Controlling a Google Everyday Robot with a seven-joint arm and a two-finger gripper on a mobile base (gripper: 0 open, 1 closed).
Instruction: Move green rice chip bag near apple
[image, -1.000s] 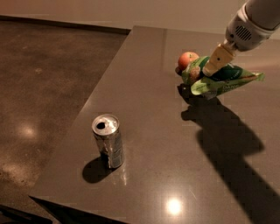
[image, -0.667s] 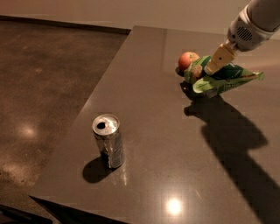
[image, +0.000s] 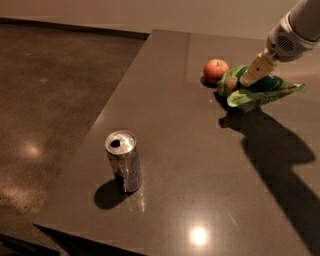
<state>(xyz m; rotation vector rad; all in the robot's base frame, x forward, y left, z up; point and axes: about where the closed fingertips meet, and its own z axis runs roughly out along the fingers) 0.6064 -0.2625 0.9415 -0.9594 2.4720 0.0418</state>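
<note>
The green rice chip bag (image: 260, 92) is a crumpled light-green foil bag at the far right of the table. It is right next to the apple (image: 216, 70), a small red-orange one on its left, and its left end almost touches the apple. My gripper (image: 246, 82) comes down from the upper right. Its tan fingers (image: 256, 69) are opening on the top of the bag. The bag's shadow lies on the table a little in front of it.
A dented silver can (image: 123, 161) stands upright near the front left of the dark table (image: 170, 125). The table's left edge runs diagonally, with polished floor (image: 50, 100) beyond it. My arm's shadow covers the table's right side.
The gripper and the bag have moved a little to the right, away from the apple. The shadow under the bag has shifted a little to the right.
</note>
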